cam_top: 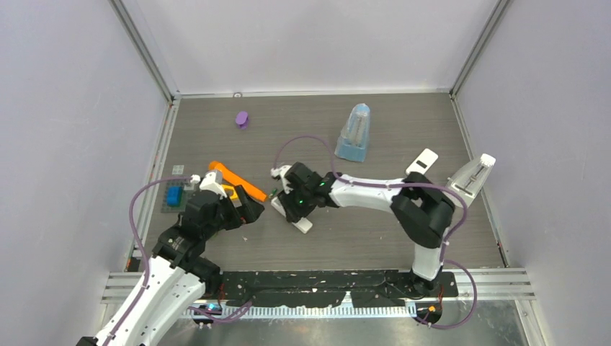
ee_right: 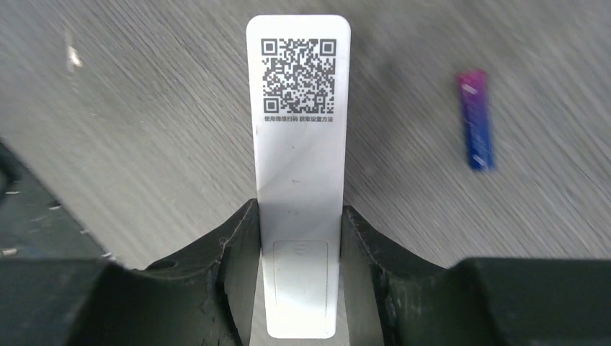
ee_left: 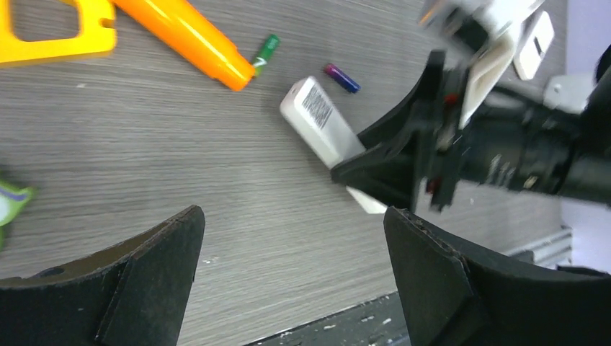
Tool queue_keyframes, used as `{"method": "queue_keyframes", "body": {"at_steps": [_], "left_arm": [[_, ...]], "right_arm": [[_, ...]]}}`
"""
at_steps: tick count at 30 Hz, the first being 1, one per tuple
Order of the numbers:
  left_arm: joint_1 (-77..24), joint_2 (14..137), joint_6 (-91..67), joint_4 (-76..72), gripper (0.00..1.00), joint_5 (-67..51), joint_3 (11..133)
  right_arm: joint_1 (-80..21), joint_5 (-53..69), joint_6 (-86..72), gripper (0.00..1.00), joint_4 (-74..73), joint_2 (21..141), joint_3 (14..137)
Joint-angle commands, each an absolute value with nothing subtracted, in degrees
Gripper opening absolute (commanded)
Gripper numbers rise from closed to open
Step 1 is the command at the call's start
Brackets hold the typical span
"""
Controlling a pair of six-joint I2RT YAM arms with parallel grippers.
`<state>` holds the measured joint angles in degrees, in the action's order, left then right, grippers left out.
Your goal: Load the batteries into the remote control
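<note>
While the left hand [ee_left: 294, 225] gapes, right hand [ee_right: 299, 238] clamps the remote [ee_right: 298, 144].

At the back of the grey wood-grain table [cam_top: 375, 238] sits a small purple lump [cam_top: 242, 119], well apart from everything else. To its right stands a clear plastic container [cam_top: 354, 133] with a blue base, narrowing toward the top. Over on the left lies an orange cylinder [cam_top: 238, 180] — slantwise, rounded at its far end — with a flat yellow frame [ee_left: 50, 32] just beside it. Further left, by the table's edge, a blue block [cam_top: 174, 195] rests on a dark gridded plate [cam_top: 167, 208]. Plain white walls [cam_top: 310, 43] close in the table on three sides.
</note>
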<state>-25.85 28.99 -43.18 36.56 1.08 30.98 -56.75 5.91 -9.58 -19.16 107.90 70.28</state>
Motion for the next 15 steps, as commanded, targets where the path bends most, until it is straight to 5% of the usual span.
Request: {"method": "queue_keyframes", "body": {"at_steps": [1, 15], "left_arm": [[-25.66, 29.52, -43.77, 24.28, 0.96, -9.96, 29.39], [-25.92, 46.40, -58.92, -20.93, 0.97, -33.36, 27.57]], "right_arm": [[-49.23, 20.52, -22.64, 0.26, -6.41, 95.16, 64.94], [-39.55, 35.37, -70.44, 0.28, 33.80, 83.36, 51.13]]}}
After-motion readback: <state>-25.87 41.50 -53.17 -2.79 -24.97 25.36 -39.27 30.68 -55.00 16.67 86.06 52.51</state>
